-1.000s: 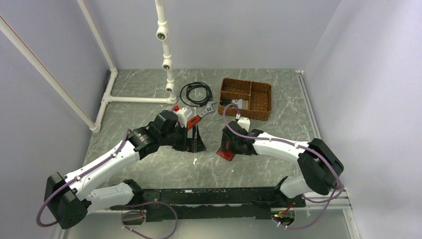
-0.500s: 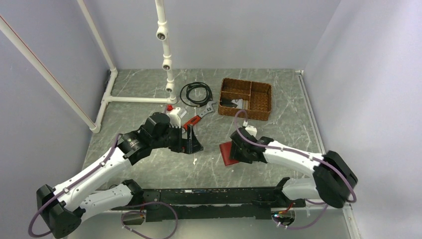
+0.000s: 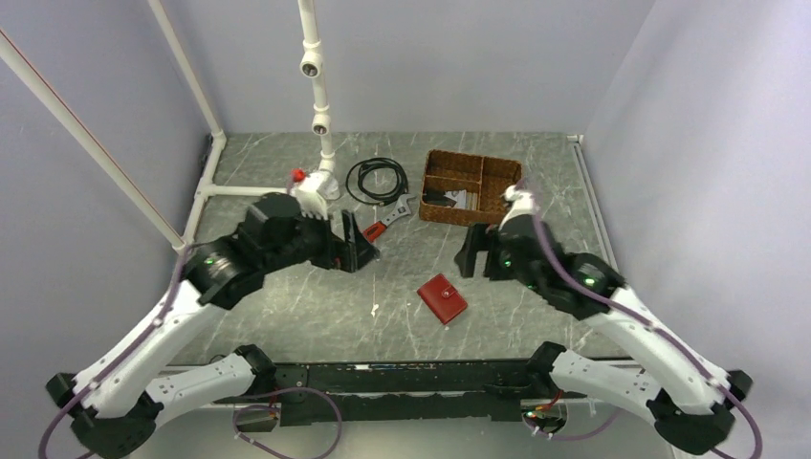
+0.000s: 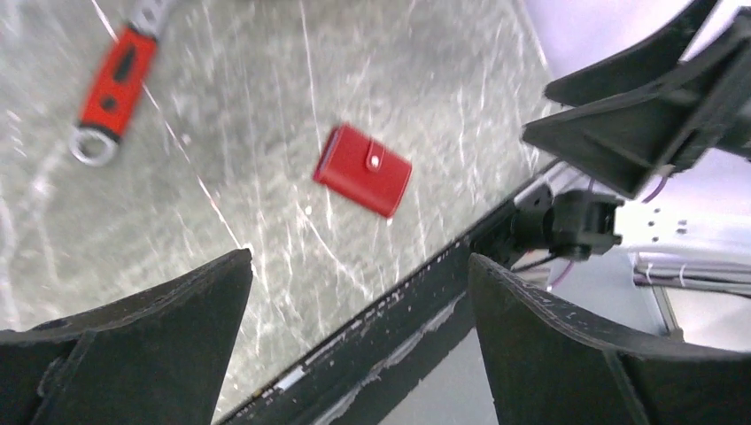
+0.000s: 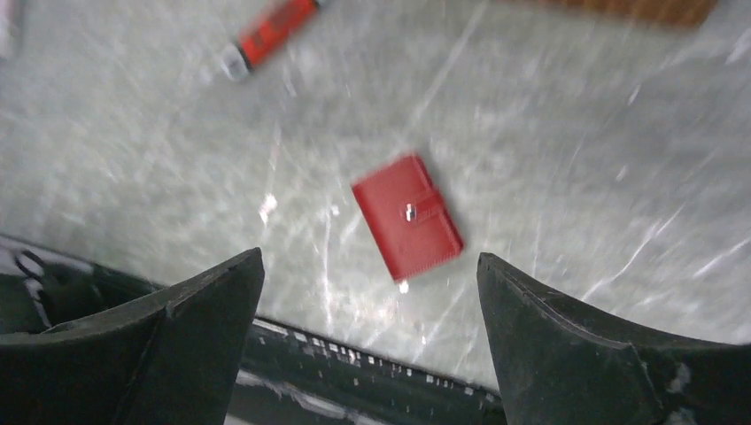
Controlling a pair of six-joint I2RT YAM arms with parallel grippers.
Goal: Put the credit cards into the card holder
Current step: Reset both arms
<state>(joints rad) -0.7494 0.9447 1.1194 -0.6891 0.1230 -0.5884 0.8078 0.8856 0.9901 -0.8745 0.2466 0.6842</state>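
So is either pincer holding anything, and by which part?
Nothing is held. Both the left pincer and right pincer are open and empty; the card holder lies on the table untouched.

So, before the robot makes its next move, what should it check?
1. Small red leather card holder lies free on the table: ok.
2. Card holder opened to take cards: not ok, its snap tab is shut.
3. Left gripper open and empty: ok.
4. Right gripper open and empty: ok.
5. Credit cards located: cannot tell; the flat pale things in the brown wicker basket are too small to identify.
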